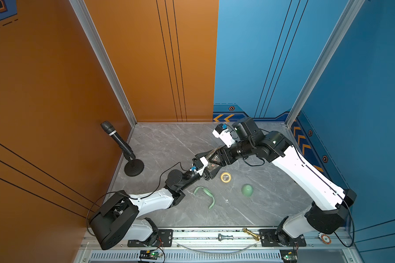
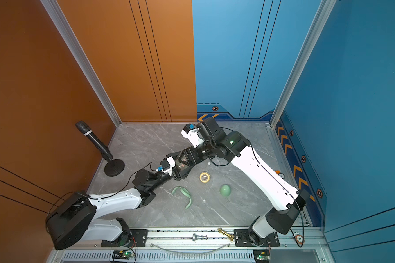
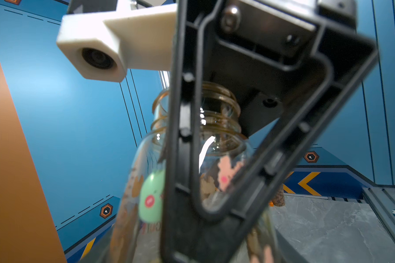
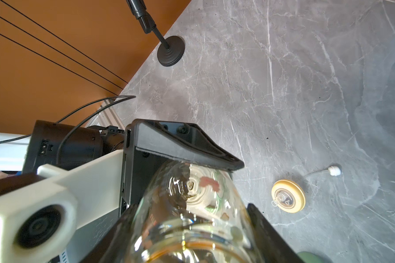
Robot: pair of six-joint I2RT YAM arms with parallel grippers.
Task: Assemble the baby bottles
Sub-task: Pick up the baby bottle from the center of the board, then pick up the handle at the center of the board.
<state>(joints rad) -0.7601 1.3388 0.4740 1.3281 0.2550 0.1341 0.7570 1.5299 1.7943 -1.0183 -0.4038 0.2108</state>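
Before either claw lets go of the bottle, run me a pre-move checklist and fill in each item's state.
1. Right claw clamped on the amber bottle near its neck: ok.
2. Left claw shut on the bottle's base end: ok.
3. Bottle held clear of the table: ok.
4. Threaded neck bare, nothing screwed on: ok.
5. Mouth free for fitting a part: not ok, it faces into the right claw's palm.
6. Yellow collar, handled ring and dome cap lying apart on the table, uncovered: ok.
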